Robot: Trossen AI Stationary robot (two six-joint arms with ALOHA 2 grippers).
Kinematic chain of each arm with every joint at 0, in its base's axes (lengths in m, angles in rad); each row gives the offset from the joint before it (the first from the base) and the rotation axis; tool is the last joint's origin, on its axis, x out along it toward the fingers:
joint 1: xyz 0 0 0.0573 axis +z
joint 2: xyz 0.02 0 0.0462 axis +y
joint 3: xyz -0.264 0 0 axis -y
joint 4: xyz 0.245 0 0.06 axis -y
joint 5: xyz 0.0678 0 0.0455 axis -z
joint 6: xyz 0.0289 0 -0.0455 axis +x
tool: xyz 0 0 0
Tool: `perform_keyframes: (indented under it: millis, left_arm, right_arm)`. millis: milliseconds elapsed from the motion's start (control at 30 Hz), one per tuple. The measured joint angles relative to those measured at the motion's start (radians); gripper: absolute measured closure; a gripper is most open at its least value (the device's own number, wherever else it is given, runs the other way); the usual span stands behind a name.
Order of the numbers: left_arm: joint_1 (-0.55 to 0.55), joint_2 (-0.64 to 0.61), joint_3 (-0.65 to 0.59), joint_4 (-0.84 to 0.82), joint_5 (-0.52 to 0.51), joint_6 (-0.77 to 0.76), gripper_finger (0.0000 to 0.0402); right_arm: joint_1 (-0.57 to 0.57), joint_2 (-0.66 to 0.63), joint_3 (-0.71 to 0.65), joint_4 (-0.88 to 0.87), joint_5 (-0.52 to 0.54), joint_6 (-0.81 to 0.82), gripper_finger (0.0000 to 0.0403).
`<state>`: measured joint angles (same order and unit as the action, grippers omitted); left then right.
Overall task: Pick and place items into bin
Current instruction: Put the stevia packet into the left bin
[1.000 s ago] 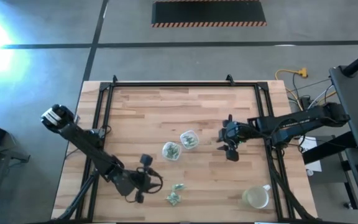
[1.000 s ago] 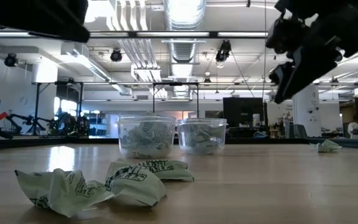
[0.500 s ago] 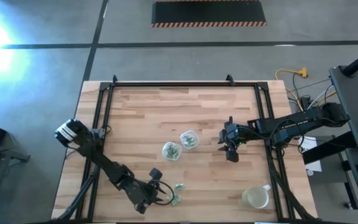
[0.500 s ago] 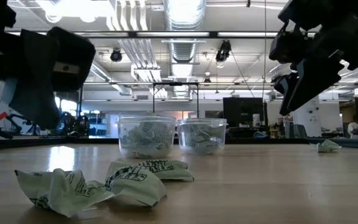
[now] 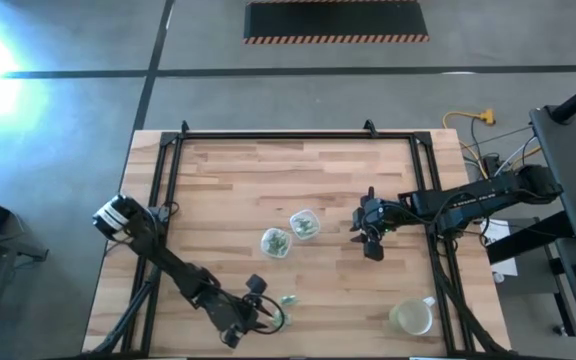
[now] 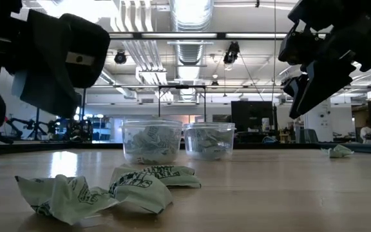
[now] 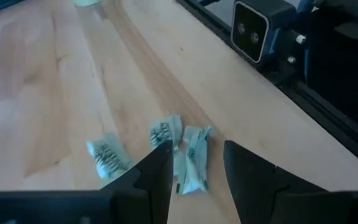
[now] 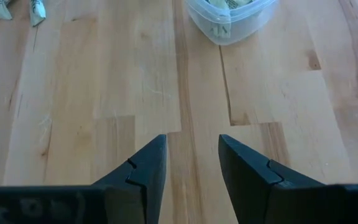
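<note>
Pale green-and-white crumpled wrapper pieces, the items (image 7: 191,165), lie on the wooden table near its front edge; in the low view they are close by (image 6: 95,192). My left gripper (image 7: 197,149) hangs open just above them, one finger on each side of one piece, touching nothing. It also shows in the high view (image 5: 266,316). Two small clear tubs, the bins (image 5: 276,242) (image 5: 304,224), stand mid-table with several such pieces inside. My right gripper (image 8: 191,140) hovers open over bare wood to the right of the tubs (image 5: 371,240).
A yellowish-white mug (image 5: 411,318) stands at the front right corner. One more wrapper piece (image 6: 340,151) lies far off on the right. A black frame rail (image 5: 158,200) runs along the table's edges, and a camera block (image 7: 260,28) sits at the front edge.
My left gripper has come down and gone toward the table's front edge, ending just above the wrapper pieces near the front edge. The pieces have stayed where they were.
</note>
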<state>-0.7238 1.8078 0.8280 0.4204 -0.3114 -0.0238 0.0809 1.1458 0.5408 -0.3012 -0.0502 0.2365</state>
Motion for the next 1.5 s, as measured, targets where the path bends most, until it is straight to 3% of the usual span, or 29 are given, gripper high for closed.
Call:
perform_keyframes:
  millis: [733,1300,1500]
  left_arm:
    - [0.051,0.093,0.0,0.068,0.086,0.005,0.0276]
    - [0.056,0.086,-0.002,0.042,0.111,-0.017,0.0277]
    - [0.057,0.086,-0.003,0.015,0.13,-0.024,0.0316]
  right_arm:
    - [0.0,0.001,0.0,0.005,0.0,0.0,0.0275]
    - [0.0,0.001,0.0,0.006,0.0,-0.001,0.0285]
    - [0.0,0.001,0.0,0.007,0.0,-0.001,0.0286]
